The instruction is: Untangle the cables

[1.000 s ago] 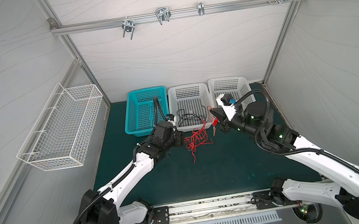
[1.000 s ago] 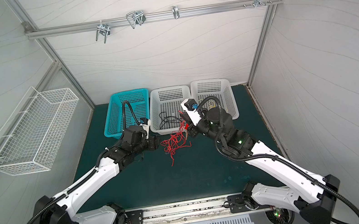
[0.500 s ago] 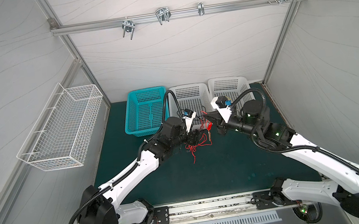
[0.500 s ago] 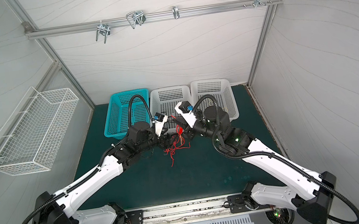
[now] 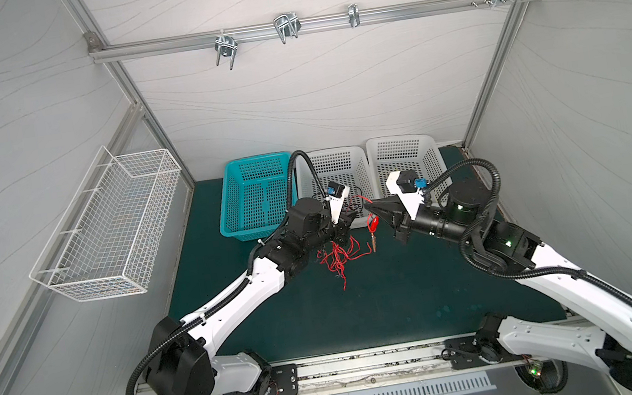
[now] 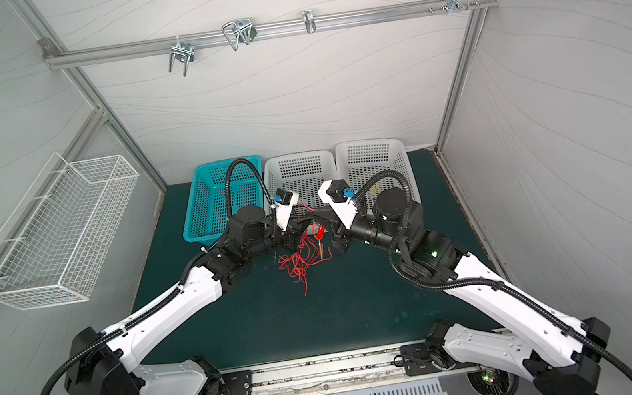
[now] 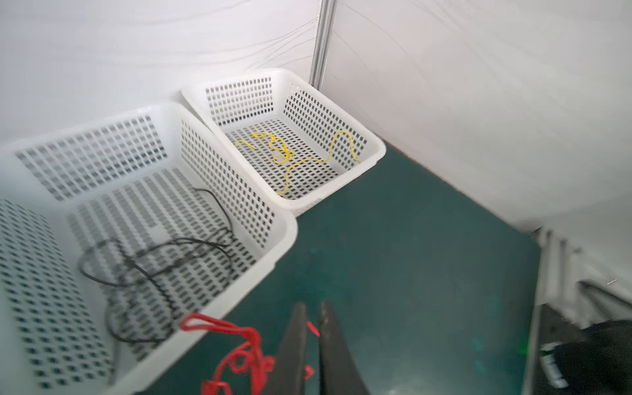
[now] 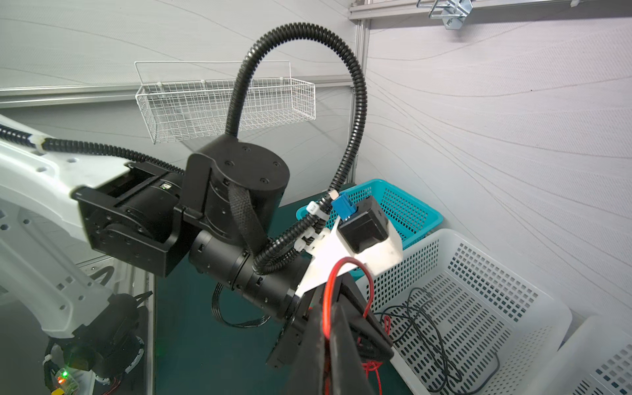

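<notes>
The left gripper [image 7: 312, 309] and right gripper [image 5: 369, 208] nearly meet, each pinched shut on the red cable [image 5: 337, 255]. The white basket [image 7: 287, 236] rim lies just beyond their tips, and bare green mat [image 5: 363, 309] lies open in front of them. The thin, kinked cable arches between the tips and spills in a loose tangle below them.

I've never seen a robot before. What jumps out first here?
A tangled bright red cable hangs mid-table over the green mat, the left pincer and right pincer both shut on it, close together. Behind, a black cable lies in the middle white basket, a yellow cable in the right-hand white basket.
</notes>
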You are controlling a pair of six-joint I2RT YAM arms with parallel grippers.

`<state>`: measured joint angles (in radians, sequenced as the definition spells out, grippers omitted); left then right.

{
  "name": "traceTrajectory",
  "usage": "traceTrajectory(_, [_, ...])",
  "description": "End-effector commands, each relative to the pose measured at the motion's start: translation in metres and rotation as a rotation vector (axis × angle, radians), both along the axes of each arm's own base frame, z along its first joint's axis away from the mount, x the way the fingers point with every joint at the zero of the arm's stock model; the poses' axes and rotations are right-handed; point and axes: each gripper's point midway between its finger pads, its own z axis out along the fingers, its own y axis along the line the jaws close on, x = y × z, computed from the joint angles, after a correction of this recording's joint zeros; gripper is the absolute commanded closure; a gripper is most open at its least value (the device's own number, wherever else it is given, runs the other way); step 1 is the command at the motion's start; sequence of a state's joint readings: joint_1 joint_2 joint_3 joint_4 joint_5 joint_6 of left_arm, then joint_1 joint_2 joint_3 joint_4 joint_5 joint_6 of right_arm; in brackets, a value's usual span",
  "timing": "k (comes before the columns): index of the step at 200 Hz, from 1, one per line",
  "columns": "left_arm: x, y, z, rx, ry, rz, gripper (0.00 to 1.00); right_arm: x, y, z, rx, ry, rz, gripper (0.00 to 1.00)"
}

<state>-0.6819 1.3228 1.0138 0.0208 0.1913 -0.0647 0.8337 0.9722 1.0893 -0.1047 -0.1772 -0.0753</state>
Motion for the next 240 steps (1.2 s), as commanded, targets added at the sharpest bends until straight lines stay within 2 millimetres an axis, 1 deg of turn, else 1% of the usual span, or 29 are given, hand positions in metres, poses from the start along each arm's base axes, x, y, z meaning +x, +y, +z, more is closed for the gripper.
traceTrajectory(1, [0.005, -0.003, 0.042, -0.074, -0.092, 0.004, 1.00, 0.001, 0.001, -0.007, -0.002, 0.011, -0.005, 1.00])
traceTrajectory(24, [0.003, -0.001, 0.047, -0.084, -0.101, 0.004, 1.00, 0.005, 0.002, -0.023, -0.022, 0.045, -0.017, 1.00])
traceTrajectory(44, [0.002, 0.000, 0.050, -0.094, -0.105, 0.011, 1.00, 0.009, 0.003, -0.041, -0.052, 0.082, -0.032, 1.00])
traceTrajectory(62, [0.003, 0.005, 0.053, -0.106, -0.115, 0.037, 1.00, 0.013, 0.000, -0.061, -0.078, 0.116, -0.062, 0.93])
traceTrajectory(82, [0.005, 0.010, 0.061, -0.125, -0.125, 0.071, 1.00, 0.022, -0.007, -0.087, -0.104, 0.172, -0.126, 0.89])
traceTrajectory(96, [0.005, 0.011, 0.066, -0.131, -0.125, 0.078, 1.00, 0.030, -0.016, -0.106, -0.112, 0.217, -0.183, 0.86])
traceTrajectory(108, [0.003, 0.010, 0.068, -0.131, -0.121, 0.067, 1.00, 0.035, -0.023, -0.119, -0.114, 0.247, -0.221, 0.76])
traceTrajectory(120, [0.001, 0.009, 0.069, -0.135, -0.116, 0.059, 1.00, 0.041, -0.032, -0.130, -0.116, 0.276, -0.269, 0.72])
traceTrajectory(133, [0.000, 0.009, 0.068, -0.133, -0.113, 0.053, 1.00, 0.050, -0.043, -0.140, -0.101, 0.315, -0.337, 0.65])
traceTrajectory(157, [0.000, 0.010, 0.065, -0.128, -0.098, 0.055, 1.00, 0.071, -0.076, -0.165, -0.113, 0.389, -0.535, 0.64])
traceTrajectory(168, [-0.003, 0.008, 0.065, -0.130, -0.093, 0.039, 1.00, 0.073, -0.081, -0.174, -0.116, 0.406, -0.558, 0.63])
traceTrajectory(175, [-0.005, 0.007, 0.064, -0.130, -0.088, 0.027, 1.00, 0.072, -0.079, -0.178, -0.111, 0.408, -0.543, 0.61])
traceTrajectory(188, [-0.011, 0.003, 0.063, -0.132, -0.082, -0.013, 1.00, 0.067, -0.067, -0.178, -0.106, 0.387, -0.460, 0.56])
traceTrajectory(198, [-0.015, 0.000, 0.061, -0.126, -0.073, -0.041, 1.00, 0.065, -0.059, -0.177, -0.098, 0.379, -0.413, 0.54])
traceTrajectory(210, [-0.017, -0.001, 0.060, -0.121, -0.066, -0.055, 1.00, 0.062, -0.048, -0.172, -0.085, 0.362, -0.346, 0.51])
traceTrajectory(240, [-0.018, 0.001, 0.056, -0.115, -0.048, -0.048, 1.00, 0.049, -0.018, -0.157, -0.071, 0.318, -0.175, 0.49])
